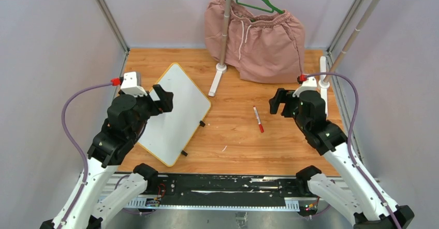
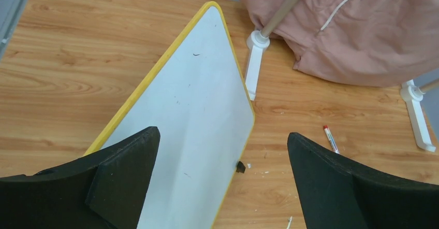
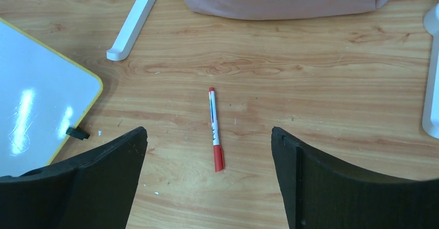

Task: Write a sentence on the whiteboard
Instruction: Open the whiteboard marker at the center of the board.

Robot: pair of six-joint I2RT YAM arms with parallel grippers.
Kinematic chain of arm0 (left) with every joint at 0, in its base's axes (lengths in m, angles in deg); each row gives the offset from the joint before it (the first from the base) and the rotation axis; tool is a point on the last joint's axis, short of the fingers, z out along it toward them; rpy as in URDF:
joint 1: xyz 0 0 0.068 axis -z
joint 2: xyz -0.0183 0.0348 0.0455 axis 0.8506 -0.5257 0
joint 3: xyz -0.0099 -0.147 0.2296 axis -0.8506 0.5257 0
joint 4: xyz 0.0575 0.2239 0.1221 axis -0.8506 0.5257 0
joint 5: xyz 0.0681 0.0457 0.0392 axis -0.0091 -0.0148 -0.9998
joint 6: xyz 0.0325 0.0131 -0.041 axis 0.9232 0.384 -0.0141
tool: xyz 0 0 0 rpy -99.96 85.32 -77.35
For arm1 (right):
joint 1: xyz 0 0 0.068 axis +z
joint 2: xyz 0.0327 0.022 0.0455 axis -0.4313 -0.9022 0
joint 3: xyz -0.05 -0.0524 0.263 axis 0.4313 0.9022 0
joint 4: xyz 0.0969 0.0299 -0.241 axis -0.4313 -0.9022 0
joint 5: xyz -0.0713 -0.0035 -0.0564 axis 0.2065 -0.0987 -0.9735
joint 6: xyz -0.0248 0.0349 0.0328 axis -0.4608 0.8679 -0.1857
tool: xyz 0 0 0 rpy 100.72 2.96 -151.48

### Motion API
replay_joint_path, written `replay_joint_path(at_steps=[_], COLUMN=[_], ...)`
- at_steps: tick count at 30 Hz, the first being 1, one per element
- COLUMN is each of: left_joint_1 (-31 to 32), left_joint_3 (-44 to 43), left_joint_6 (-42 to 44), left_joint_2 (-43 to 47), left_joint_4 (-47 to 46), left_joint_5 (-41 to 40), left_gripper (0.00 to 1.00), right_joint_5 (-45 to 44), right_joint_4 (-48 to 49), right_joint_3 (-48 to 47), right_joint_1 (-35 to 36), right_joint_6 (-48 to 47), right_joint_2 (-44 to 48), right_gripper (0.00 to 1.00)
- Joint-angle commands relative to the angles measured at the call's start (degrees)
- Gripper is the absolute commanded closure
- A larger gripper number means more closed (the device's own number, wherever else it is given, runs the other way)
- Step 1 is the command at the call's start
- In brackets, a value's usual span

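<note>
- I saw the whiteboard lying flat on the left of the wood-grain table, turned diagonally. It was a glossy white rectangle with rounded corners, a thin yellow rim and small black feet.
- The left gripper hung above the board's far part, its matte black fingers spread wide and holding nothing.
- The right gripper hovered on the right, fingers equally apart and empty.
- A slim red-capped marker lay between the board and the right gripper, touching neither.
- Pink drawstring shorts slumped at the far side on a green hanger.
- The left wrist view showed faint dark specks on the board, and only the right wrist view showed glare patches.
</note>
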Motion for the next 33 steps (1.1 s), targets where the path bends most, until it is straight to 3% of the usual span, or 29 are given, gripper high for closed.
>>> replay_joint_path(at_steps=[1, 10, 19, 33], left_joint_1=[0.3, 0.3, 0.3, 0.3], left_joint_3=[0.6, 9.5, 15.2, 16.7], left_joint_6=[1.3, 6.7, 7.8, 6.8], left_joint_2=[0.5, 4.5, 8.7, 11.6], left_joint_4=[-1.9, -12.1, -19.1, -19.1], left_joint_5=[0.3, 13.9, 28.3, 26.1], left_gripper=[0.00, 0.00, 0.00, 0.00], right_joint_5=[-1.1, 4.8, 4.2, 3.5], right_joint_4=[5.4, -6.5, -5.9, -1.9], right_joint_3=[3.9, -2.4, -4.9, -8.8], right_joint_1=[-0.1, 0.4, 3.6, 4.9], right_joint_6=[-1.3, -5.5, -6.1, -6.0], right_joint_2=[4.5, -8.6, -24.3, -42.9], right_gripper=[0.09, 0.18, 0.30, 0.52])
